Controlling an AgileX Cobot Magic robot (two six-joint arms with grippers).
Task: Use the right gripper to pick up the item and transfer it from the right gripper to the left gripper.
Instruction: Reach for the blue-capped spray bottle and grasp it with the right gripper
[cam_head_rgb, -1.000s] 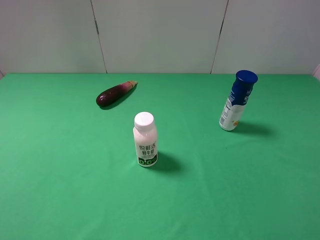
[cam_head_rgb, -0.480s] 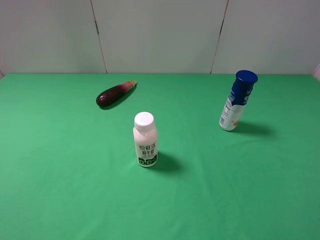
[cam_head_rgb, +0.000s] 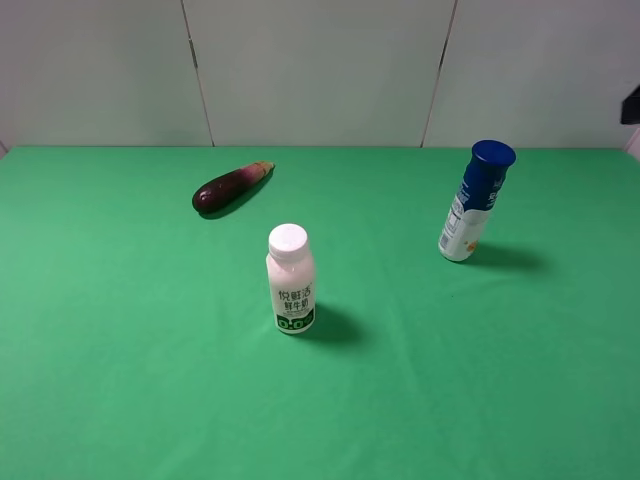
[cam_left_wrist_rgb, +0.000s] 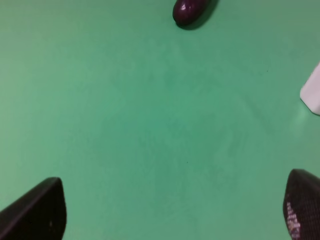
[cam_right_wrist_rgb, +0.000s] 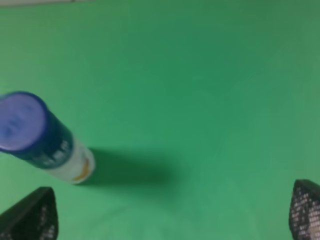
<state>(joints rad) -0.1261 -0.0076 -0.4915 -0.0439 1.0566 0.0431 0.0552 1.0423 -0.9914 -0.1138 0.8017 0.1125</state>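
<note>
The item (cam_head_rgb: 476, 205), a slim white bottle with a dark blue cap and blue upper part, stands upright on the green cloth at the right. In the right wrist view the item (cam_right_wrist_rgb: 42, 137) shows from above, off to one side of my right gripper (cam_right_wrist_rgb: 167, 215). That gripper is open, with only bare cloth between its fingertips (cam_right_wrist_rgb: 306, 209). My left gripper (cam_left_wrist_rgb: 170, 215) is also open over bare cloth with nothing in it. In the exterior view only a dark bit of the right arm (cam_head_rgb: 632, 104) shows, at the right edge.
A shorter white-capped milk bottle (cam_head_rgb: 290, 280) stands near the middle of the green table (cam_head_rgb: 120, 350). A purple eggplant (cam_head_rgb: 232, 186) lies at the back left, and the eggplant (cam_left_wrist_rgb: 189, 10) also shows in the left wrist view. A white wall closes the back.
A dark bit of the right arm has come into the exterior view at the right edge. The bottles and the eggplant have not moved.
</note>
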